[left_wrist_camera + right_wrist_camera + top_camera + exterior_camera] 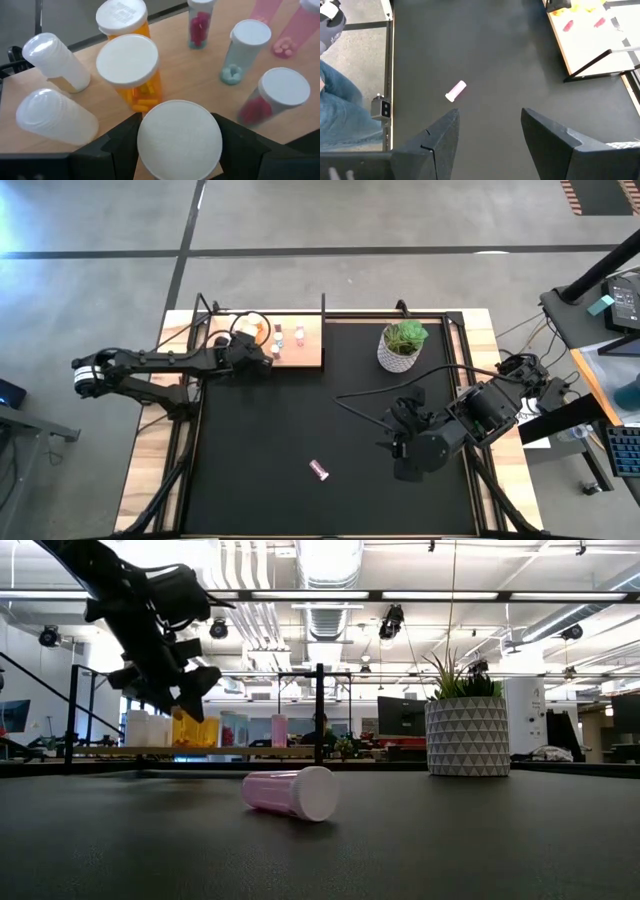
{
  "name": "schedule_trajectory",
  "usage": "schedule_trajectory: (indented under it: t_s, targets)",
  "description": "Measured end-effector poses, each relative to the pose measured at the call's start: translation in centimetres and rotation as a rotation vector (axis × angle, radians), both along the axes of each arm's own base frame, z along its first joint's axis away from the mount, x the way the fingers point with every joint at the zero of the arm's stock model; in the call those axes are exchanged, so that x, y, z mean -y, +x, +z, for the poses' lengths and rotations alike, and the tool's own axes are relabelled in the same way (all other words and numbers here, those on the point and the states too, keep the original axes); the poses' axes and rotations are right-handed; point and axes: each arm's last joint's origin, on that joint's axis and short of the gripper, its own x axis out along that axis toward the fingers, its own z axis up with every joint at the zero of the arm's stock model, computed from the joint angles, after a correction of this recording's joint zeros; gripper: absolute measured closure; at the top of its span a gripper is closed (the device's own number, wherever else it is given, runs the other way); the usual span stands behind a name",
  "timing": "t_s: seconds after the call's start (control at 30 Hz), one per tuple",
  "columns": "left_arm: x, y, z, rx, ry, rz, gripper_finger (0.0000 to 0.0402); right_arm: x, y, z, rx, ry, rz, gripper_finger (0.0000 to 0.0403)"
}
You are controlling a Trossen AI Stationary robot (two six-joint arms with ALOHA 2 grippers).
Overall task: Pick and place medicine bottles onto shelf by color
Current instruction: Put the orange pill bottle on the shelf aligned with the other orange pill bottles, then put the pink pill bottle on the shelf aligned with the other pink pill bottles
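Note:
Several medicine bottles stand on their bases on the pale wooden shelf (200, 65) at the table's far left. They include two orange ones (132, 75), two clear white ones (55, 60), and red (275, 97), teal (245, 50) and pink (295, 35) ones. My left gripper (180, 145) hangs over the shelf (300, 355), shut on a white-capped bottle (180, 137) next to the orange pair. A pink bottle (319, 470) lies on its side on the black mat. My right gripper (490, 135) hovers open, high above the mat to that bottle's right. My left gripper pinches the bottle between its two fingers (122, 142), one on either side of it just below the white cap (180, 120). The fingers slant down from the table's left. The bottle stays upright, cap up. The cap hides its body and whether its base touches the shelf.
A white patterned pot with a green plant (402, 345) stands at the far right of the mat. Black frame posts (323, 305) rise along the shelf's far edge. The black mat (260, 440) lies bare around the fallen pink bottle (290, 792).

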Motion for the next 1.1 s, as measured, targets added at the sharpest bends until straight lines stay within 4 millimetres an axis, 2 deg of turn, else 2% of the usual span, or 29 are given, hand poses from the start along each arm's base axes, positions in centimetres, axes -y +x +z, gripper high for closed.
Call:
schedule_trajectory:
  t_s: [0.47,0.77,1.1]
  targets:
    - [0.0,-0.2,-0.1,-0.001,0.01,0.029,0.0191,0.0,0.0,0.0,0.0,0.0,0.0,0.0199]
    - [0.0,-0.2,0.0,0.0,0.021,0.035,0.0141,0.0,0.0,0.0,0.0,0.0,0.0,0.0199]
    - [0.3,-1.2,2.6,0.081,0.086,0.009,0.0131,0.0,0.0,0.0,0.0,0.0,0.0,0.0199]
